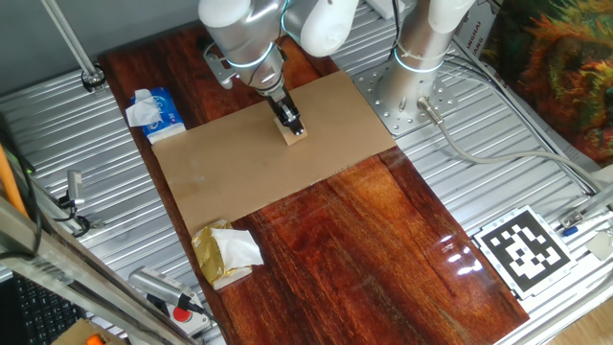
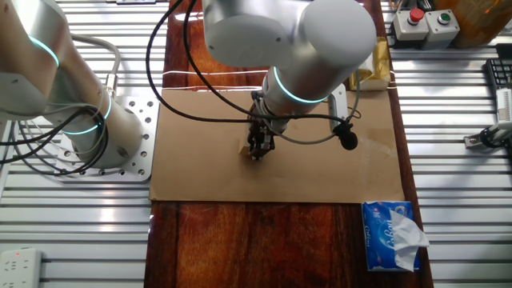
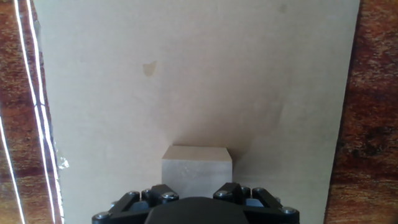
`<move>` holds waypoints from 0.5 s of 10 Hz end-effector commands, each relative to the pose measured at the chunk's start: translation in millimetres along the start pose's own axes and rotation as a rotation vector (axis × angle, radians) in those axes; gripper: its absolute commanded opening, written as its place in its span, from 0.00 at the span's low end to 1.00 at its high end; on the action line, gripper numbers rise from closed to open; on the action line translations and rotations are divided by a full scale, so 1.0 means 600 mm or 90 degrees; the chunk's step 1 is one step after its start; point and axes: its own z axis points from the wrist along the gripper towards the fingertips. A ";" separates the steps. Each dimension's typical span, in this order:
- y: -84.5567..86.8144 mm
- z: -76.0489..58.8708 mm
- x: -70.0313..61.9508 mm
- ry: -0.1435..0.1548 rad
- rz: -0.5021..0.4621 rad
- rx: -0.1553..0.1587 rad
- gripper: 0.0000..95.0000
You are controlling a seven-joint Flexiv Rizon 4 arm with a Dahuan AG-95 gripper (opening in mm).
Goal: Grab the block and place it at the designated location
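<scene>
Gripping the block (image 3: 197, 163), the gripper (image 1: 291, 126) points down at a slight tilt over the cardboard (image 1: 220, 172), its fingers closed on the cube's sides. From one fixed view the block pokes out just under the fingertips, low over the sheet near its middle and a little toward the arm's base; whether it touches the cardboard or hangs just above I cannot tell. The other fixed view shows the same: a sliver of pale wood beside the black fingers, the rest hidden by the wrist. In the hand view the cube fills the space right ahead of the finger mounts, with bare cardboard beyond it and a faint brownish stain farther up the sheet.

The grab looks done. What is left, by my reading, is to bring the block onto the dot, let go and pull away. The black dot itself is not visible in any view, so how near the block is to it cannot be judged.

Farther out on the table (image 1: 383, 249) lie a tissue pack (image 1: 155, 110) beyond one long edge of the cardboard and a crumpled wrapper (image 1: 226, 251) off the other.
</scene>
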 end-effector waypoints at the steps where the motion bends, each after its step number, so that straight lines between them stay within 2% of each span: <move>1: -0.001 -0.002 -0.003 -0.003 0.000 -0.007 0.80; 5: -0.001 -0.002 -0.003 -0.006 0.000 -0.008 0.80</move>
